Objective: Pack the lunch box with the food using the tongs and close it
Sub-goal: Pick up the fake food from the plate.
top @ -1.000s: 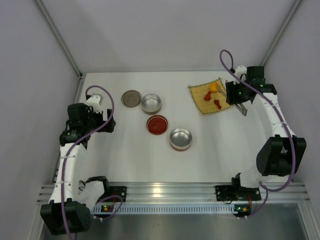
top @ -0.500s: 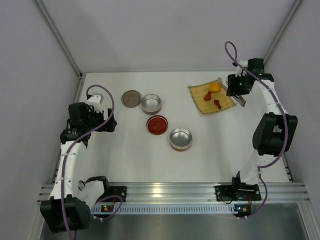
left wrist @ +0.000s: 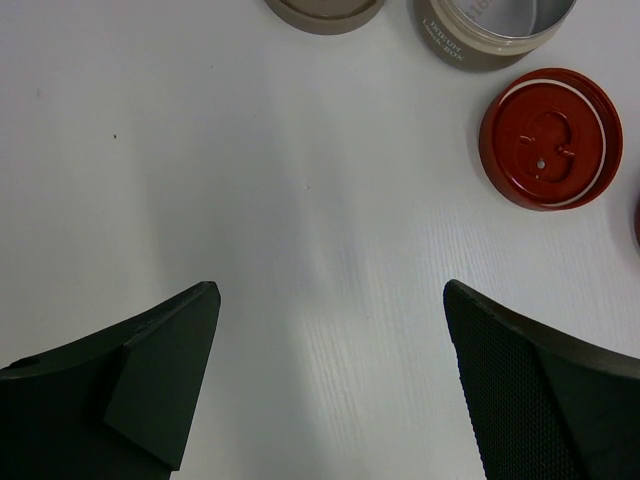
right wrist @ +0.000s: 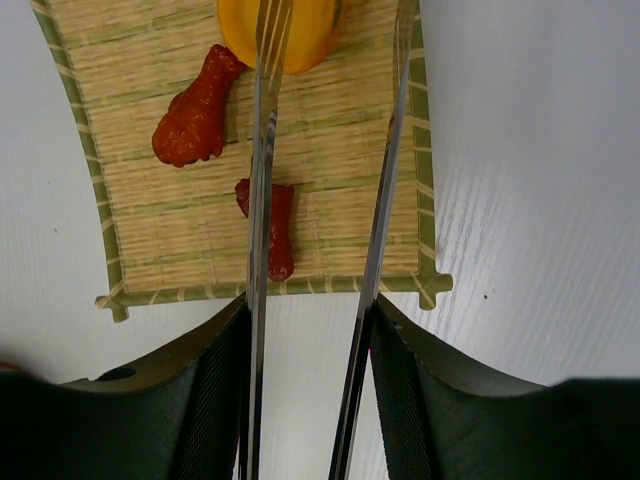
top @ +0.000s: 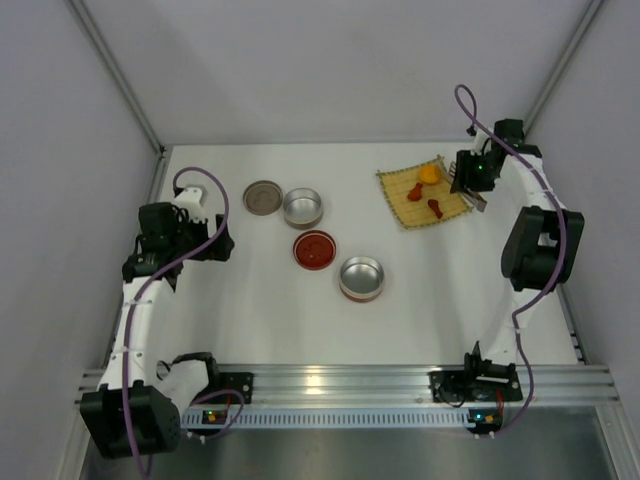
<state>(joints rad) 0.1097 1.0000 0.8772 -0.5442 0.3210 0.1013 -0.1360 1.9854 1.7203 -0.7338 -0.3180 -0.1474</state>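
My right gripper (right wrist: 308, 305) is shut on the slim silvery tongs (right wrist: 262, 180), one arm against each finger. The tong tips reach over the bamboo mat (right wrist: 160, 230). One tip lies across the round orange piece (right wrist: 300, 40) and passes over a dark red piece (right wrist: 280, 235). A second dark red piece (right wrist: 195, 110) lies to the left. From above, the right gripper (top: 470, 178) hovers at the mat's right edge. The lunch box is two metal bowls (top: 302, 207) (top: 361, 277), both uncovered. My left gripper (left wrist: 330, 300) is open over bare table.
A brown lid (top: 262, 196) lies left of the far bowl and a red lid (top: 315, 249) lies between the bowls. The left wrist view shows the red lid (left wrist: 550, 137) and a tan-sided bowl (left wrist: 495, 25). Grey walls close in on both sides.
The right arm's elbow has swung toward the back left, and the gripper with the tongs has shifted slightly back beside the mat. The left arm has stayed put.
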